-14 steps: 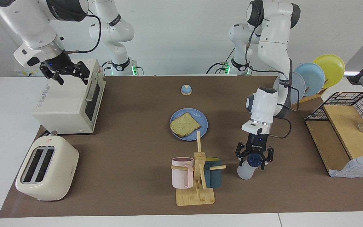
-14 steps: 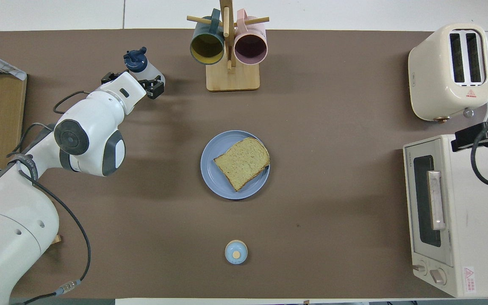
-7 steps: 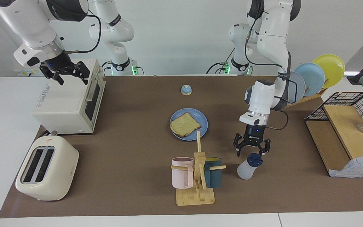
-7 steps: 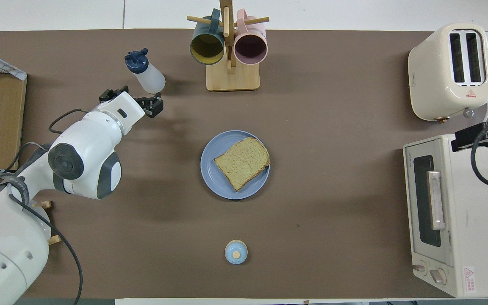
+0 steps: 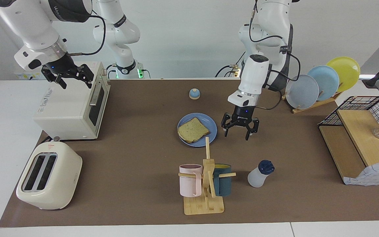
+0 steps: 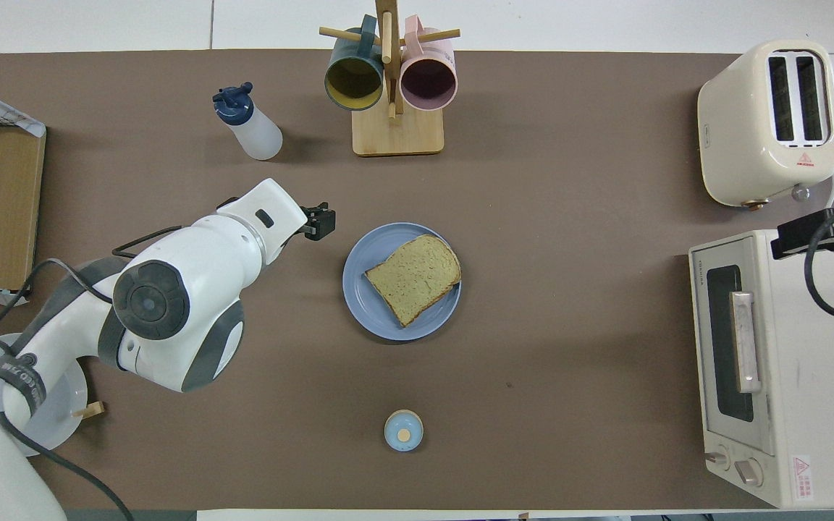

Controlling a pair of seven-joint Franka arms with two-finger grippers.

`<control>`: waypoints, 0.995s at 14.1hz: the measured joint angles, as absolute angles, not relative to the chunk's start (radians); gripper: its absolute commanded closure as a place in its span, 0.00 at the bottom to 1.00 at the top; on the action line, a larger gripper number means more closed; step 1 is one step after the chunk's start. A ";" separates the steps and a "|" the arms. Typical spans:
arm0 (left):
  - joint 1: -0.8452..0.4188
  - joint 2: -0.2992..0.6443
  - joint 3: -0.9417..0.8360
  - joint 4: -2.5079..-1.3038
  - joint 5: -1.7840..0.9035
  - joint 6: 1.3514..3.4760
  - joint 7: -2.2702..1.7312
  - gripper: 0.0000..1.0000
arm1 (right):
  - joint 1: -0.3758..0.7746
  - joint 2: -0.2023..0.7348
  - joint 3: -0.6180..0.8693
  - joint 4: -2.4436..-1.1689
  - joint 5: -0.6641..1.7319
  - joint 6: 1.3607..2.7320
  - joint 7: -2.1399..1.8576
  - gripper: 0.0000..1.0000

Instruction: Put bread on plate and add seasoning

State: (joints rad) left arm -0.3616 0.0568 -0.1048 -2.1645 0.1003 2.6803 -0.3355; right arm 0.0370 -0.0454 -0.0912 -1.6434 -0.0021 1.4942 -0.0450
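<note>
Both grippers are spread wide and hold nothing, as you can see. Your left gripper hangs above the brown mat just beside the plate, toward the left arm's end of the table, touching nothing. You'll find the bread lying flat on that plate. Your seasoning stands upright on the mat, well apart from the left gripper, farther from the robots than the plate and beside the mug rack. Your right gripper waits over the toaster oven.
</note>
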 measured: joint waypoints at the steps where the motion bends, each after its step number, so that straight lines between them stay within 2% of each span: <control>1: -0.365 0.026 -0.105 -2.116 0.100 2.555 -0.340 0.00 | 0.037 -0.045 -0.091 -1.643 -0.002 1.494 -0.045 0.00; 5: -0.331 -0.058 -0.084 -1.900 0.087 2.072 -0.255 0.00 | 0.037 -0.045 -0.091 -1.643 -0.002 1.494 -0.045 0.00; 8: -0.194 -0.069 -0.076 -1.767 0.051 1.807 -0.013 0.00 | 0.037 -0.045 -0.091 -1.643 -0.002 1.494 -0.045 0.00; 12: 0.013 -0.100 -0.068 -1.743 0.023 1.673 0.264 0.00 | 0.037 -0.045 -0.091 -1.643 -0.002 1.494 -0.045 0.00; 14: 0.052 -0.110 -0.067 -1.743 0.018 1.661 0.298 0.00 | 0.037 -0.045 -0.091 -1.643 -0.002 1.494 -0.045 0.00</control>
